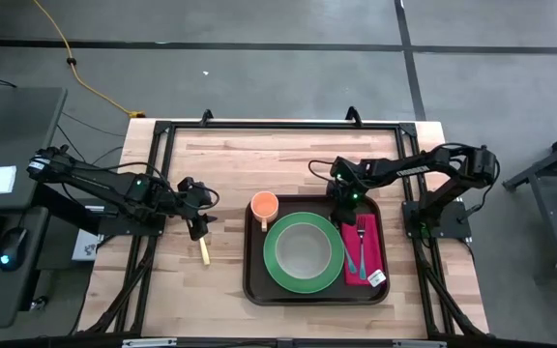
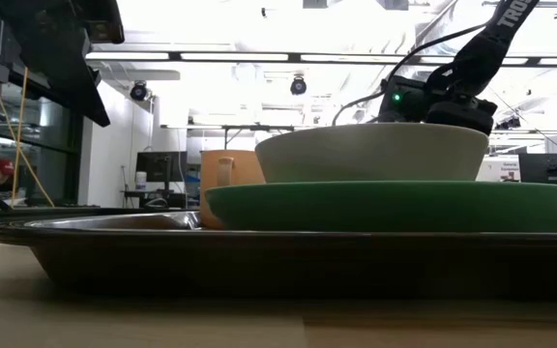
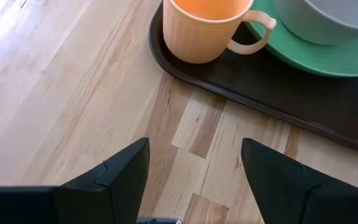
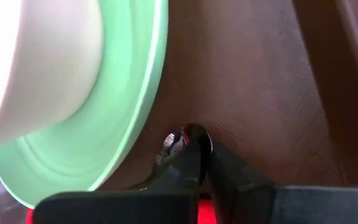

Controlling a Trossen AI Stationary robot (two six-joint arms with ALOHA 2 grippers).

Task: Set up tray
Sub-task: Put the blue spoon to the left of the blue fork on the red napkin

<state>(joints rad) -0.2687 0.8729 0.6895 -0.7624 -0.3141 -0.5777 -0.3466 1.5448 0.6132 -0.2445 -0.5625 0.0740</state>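
The tray (image 1: 256,280), a broad dark-brown plastic rectangle with rounded corners and raised rim, is set at the surface's near middle; it is judged stiff, light and slick, best taken by its rim. On it are carried a smooth green plate (image 1: 277,263) with pale bowl (image 1: 304,248), a ribbed orange cup (image 1: 264,205) and a red napkin (image 1: 369,256). The right gripper (image 4: 194,149) is seen with jaws together on something shiny beside the plate, the left gripper (image 3: 194,180) with jaws apart over bare wood.

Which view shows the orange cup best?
The left wrist view: the orange cup is at its top, handle and ribbed wall clear, standing on the tray. High view shows it from above; low view only part, behind the plate; right wrist view none.
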